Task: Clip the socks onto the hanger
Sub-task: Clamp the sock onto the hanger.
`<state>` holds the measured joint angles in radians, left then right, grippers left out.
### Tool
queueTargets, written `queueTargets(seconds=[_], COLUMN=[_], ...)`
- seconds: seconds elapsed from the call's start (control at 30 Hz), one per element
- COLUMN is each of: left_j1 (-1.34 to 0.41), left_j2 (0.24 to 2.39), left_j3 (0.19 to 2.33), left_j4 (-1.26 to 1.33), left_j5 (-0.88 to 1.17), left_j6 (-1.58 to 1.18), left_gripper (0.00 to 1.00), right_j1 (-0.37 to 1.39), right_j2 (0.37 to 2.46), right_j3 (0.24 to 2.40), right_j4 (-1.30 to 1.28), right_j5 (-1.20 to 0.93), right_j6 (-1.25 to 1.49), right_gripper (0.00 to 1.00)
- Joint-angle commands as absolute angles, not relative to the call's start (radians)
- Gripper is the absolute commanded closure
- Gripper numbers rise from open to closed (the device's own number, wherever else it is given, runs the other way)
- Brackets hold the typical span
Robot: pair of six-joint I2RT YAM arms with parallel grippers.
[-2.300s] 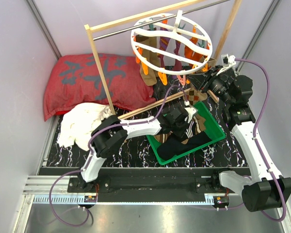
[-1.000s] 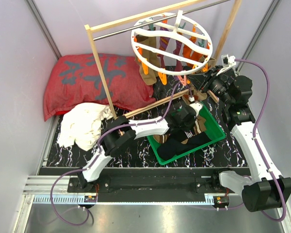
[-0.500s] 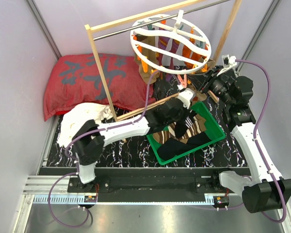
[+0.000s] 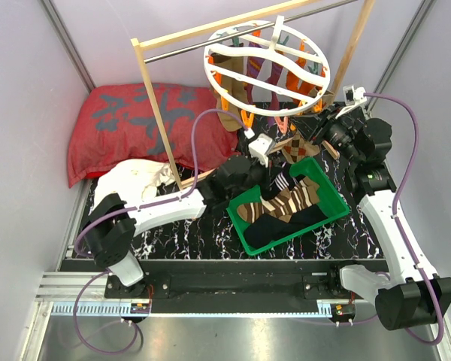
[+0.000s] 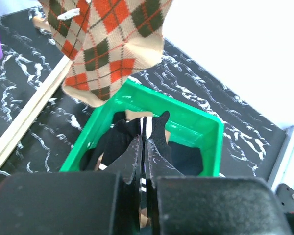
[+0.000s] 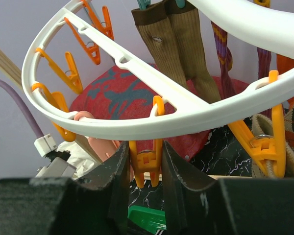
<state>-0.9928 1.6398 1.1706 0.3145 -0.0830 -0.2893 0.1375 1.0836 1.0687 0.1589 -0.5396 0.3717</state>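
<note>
Socks [image 4: 227, 113] hang from the round white plastic hanger [image 4: 264, 74] at the upper middle of the top view. Among them are a brown ribbed pair [image 6: 179, 44], a purple patterned sock [image 6: 222, 46], and a tan argyle sock with orange and green diamonds [image 5: 112, 44] dangling at the ring's lower right edge. Below it sits the green plastic bin [image 5: 191, 122], holding a brown-and-cream striped sock [image 4: 284, 203] laid across a plain black sock [image 4: 289, 222]. The left gripper [image 5: 143, 143] has its fingers pressed together on a black sock with white stripes [image 5: 122, 139], raised over the bin's upper left part. The right gripper [image 6: 145, 155] is at the ring's right side, its fingers squeezing an orange clip [image 6: 145, 166]. Since half a second ago the left arm has pulled back toward the left, off the bin's middle. The striped sock now lies uncovered. The right arm has not moved, and the hanger has tilted slightly.
</note>
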Motion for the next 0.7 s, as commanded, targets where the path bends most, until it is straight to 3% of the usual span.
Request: queueTargets(seconds=[0.0, 0.67], left_j1=[-0.996, -0.953], left_j2=[1.560, 1.542], left_j3=[1.092, 1.157], left_j4=[0.567, 0.709], left_j5=[-0.043, -0.060], left_j6=[-0.293, -0.293], left_gripper=[1.00, 1.00], right_j1=[0.141, 0.141], right_j2=[1.069, 1.071], right_j3=[1.045, 1.034], right_j4=[0.069, 0.060], right_j5=[-0.546, -0.610], right_j6=[0.356, 0.328], right_gripper=[1.00, 1.00])
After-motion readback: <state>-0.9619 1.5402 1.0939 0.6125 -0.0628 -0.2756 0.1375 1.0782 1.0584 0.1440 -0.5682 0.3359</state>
